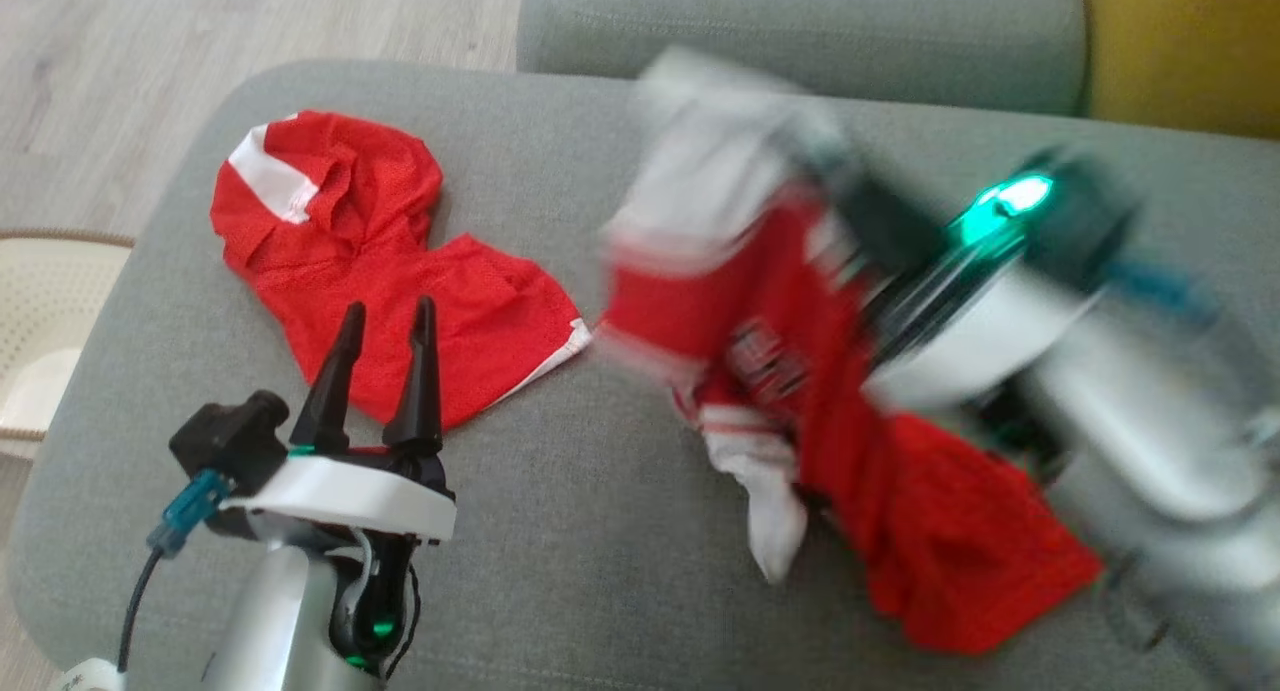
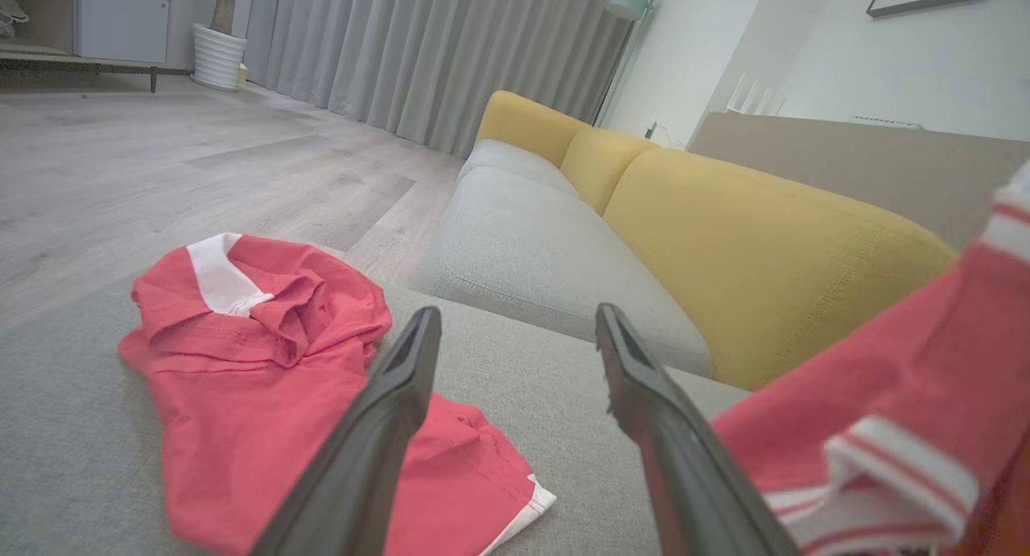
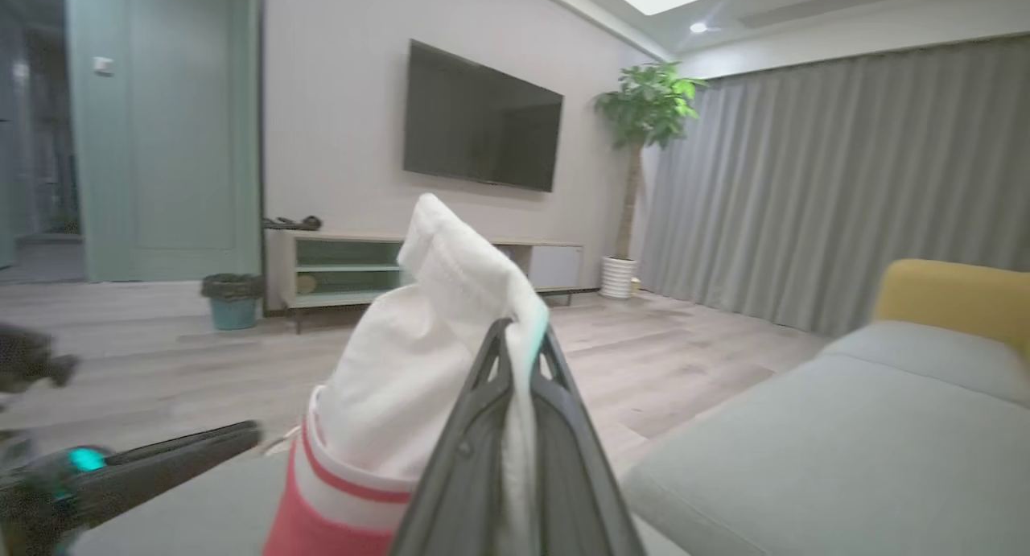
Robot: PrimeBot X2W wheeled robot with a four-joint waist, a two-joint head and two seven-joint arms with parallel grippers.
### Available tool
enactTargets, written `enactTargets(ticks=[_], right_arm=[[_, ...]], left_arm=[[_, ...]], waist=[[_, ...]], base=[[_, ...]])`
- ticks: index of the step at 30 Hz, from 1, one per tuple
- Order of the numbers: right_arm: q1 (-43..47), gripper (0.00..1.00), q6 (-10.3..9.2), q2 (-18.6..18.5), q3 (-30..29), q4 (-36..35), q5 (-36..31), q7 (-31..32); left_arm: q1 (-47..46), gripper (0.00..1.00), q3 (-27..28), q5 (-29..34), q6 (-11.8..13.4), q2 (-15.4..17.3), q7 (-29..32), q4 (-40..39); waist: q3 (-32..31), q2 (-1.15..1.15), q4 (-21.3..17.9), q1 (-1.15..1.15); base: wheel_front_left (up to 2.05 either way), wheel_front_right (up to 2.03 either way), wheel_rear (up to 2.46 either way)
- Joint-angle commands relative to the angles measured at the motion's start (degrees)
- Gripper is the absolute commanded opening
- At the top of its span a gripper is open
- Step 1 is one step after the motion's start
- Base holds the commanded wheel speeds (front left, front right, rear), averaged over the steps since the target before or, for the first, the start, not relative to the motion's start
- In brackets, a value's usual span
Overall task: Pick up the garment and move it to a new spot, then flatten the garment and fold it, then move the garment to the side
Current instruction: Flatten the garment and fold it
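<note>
Two red garments: lifted garment (image 1: 770, 301) pinched by right jaws; crumpled garment (image 1: 400, 281) on sofa (image 1: 600, 541); left jaws spread.

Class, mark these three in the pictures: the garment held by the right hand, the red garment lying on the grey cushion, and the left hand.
held garment (image 1: 930, 541), head view, its red lower part.
lying garment (image 1: 400, 301), head view, middle of its red cloth.
left hand (image 1: 390, 308), head view, midway between fingertips.
</note>
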Motion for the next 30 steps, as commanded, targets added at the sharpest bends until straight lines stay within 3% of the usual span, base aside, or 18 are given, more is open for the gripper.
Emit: enactTargets(ticks=[1,4,10,11,12,17,21,25,30], right_arm=[[-4.1,0.00,-0.05,-2.7,-3.3,1.4,2.0,1.1],[-6.7,0.00,-0.05,-5.4,-4.1,5.0,2.3,2.1],[-17.0,0.00,-0.05,-10.8,-3.7,19.7,2.8,3.4],[-18.9,0.04,-0.05,-11.2,-3.9,22.5,2.6,3.2],[-20.8,1.00,-0.05,-11.3,-4.4,25.5,2.3,3.0],[-27.3,1.00,-0.05,-10.3,-4.3,38.4,-1.2,2.6],[-28.1,1.00,-0.05,-7.6,-3.7,44.1,-2.5,0.8],[-26.7,1.00,-0.05,-5.0,-4.2,46.3,-2.0,-1.3],[-22.9,1.00,-0.05,-2.6,-5.9,43.1,-1.8,-2.5]], left_arm=[[-2.1,1.00,1.5,-0.1,0.0,0.5,-0.3,-2.4],[-2.4,1.00,1.0,-0.3,0.0,0.5,-0.3,-2.5],[-4.8,1.00,-1.8,-1.1,0.0,0.5,-0.3,-2.6],[-5.2,1.00,-2.2,-1.3,0.1,0.5,-0.3,-2.7],[-5.6,1.00,-2.6,-1.6,0.2,0.5,-0.3,-2.8],[-7.6,1.00,-4.3,-2.2,0.8,0.5,-0.3,-2.7],[-8.3,1.00,-4.3,-2.3,1.2,0.5,-0.3,-2.4],[-8.2,1.00,-3.4,-2.1,1.2,0.5,-0.3,-2.3],[-7.4,1.00,-1.9,-1.6,1.0,0.5,-0.3,-2.3]], waist=[[1.3,0.00,0.4,0.00],[2.6,0.00,0.7,0.00],[7.4,0.00,2.6,0.00],[8.2,0.00,2.8,0.00],[9.0,0.00,3.0,0.00],[11.4,0.00,3.4,0.00],[11.2,0.00,2.3,0.00],[9.4,0.00,0.4,0.00],[6.1,0.00,-2.5,0.00]], base=[[0.00,0.00,0.00],[0.00,0.00,0.00],[0.00,0.00,0.00],[0.00,0.00,0.00],[0.00,0.00,0.00],[0.00,0.00,0.00],[0.00,0.00,0.00],[0.00,0.00,0.00],[0.00,0.00,0.00]])
